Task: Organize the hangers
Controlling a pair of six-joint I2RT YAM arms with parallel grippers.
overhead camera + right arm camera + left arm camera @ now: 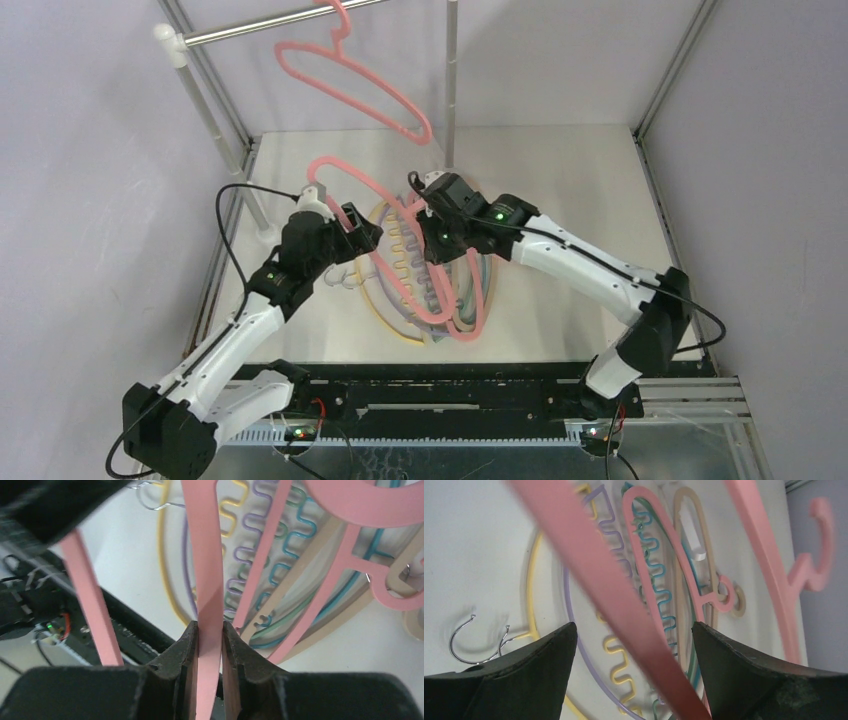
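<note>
The right gripper point(210, 630) is clamping the pink hanger point(205, 555) by its bar; the left gripper point(634, 627) is gaping wide, that bar crossing between its jaws above the hanger pile point(649, 570).

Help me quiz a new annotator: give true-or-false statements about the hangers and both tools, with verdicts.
1. The right tool is shut on a raised pink hanger. True.
2. The left tool also clamps it. False: its jaws stand wide open, the pink bar passing between them.
3. A second pink hanger hangs on the metal rail. True.
4. Only pink hangers lie underneath. False: a yellow hanger, a lavender hanger, a teal hanger and a tan hanger lie on the table too.
</note>
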